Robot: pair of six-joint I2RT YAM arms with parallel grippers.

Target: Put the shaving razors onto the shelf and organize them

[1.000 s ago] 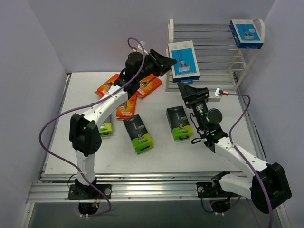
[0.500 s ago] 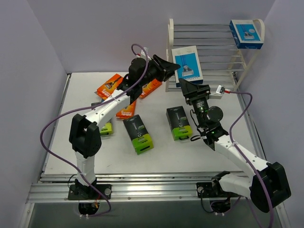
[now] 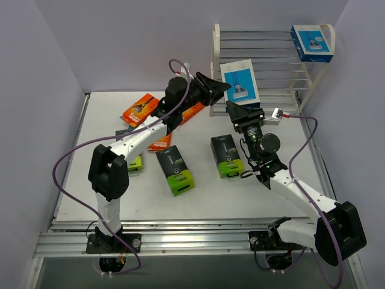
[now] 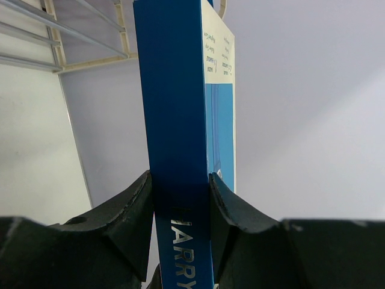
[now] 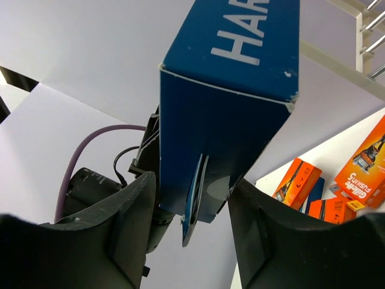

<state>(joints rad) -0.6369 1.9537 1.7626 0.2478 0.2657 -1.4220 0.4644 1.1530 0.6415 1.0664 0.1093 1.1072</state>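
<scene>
A blue-and-white razor pack hangs upright in the air in front of the shelf, a cream rack with metal rods. My left gripper is shut on the pack's broad faces. My right gripper is just below it, and its fingers close on both sides of the pack's lower end. A second blue-and-white pack lies on the shelf's top right corner. Orange packs and black packs with lime ends lie on the table.
The shelf's foot stands at the table's back right, right behind my right gripper. One black-and-lime pack lies beside the right arm. The left arm reaches over the orange packs. Purple walls enclose the table.
The left gripper has carried the blue-and-white pack to the right, nearer the shelf. The right gripper has followed beneath it, and its jaws have narrowed onto the pack's lower end.
</scene>
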